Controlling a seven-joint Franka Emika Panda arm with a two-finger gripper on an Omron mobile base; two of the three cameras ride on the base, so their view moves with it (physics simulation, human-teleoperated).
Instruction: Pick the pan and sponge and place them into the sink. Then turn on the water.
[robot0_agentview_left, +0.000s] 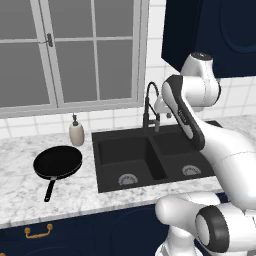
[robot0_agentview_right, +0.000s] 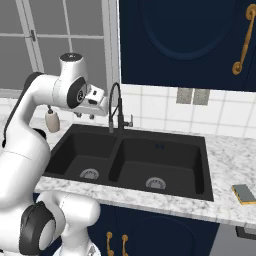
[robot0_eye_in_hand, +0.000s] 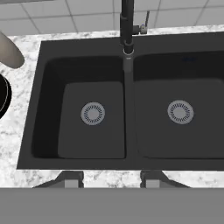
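Black composite sink (robot0_agentview_left: 107, 165), two basins split by a central divider, both lying bare down to their round metal drains. Nothing of the task is sitting in it yet. The pan (robot0_agentview_left: 57, 162) is resting flat on the marble counter (robot0_agentview_left: 20, 200) left of the sink, handle pointing toward the counter's front edge, near the beige soap dispenser (robot0_agentview_left: 76, 132). The sponge (robot0_agentview_right: 245, 194) is lying on the counter at the far right, well apart from the pan, with the whole sink between them.

The gripper (robot0_eye_in_hand: 111, 178) is hovering high over the sink's front rim, looking straight down; its fingertips (robot0_eye_in_hand: 70, 179) are standing spread with only counter and basin between them, carrying nothing. That central, raised pose is probably giving the hand camera a survey of both basins before committing to either side.

The faucet (robot0_agentview_right: 116, 107) is standing behind the divider, no stream running. Judging from this, the first pick is not yet begun.
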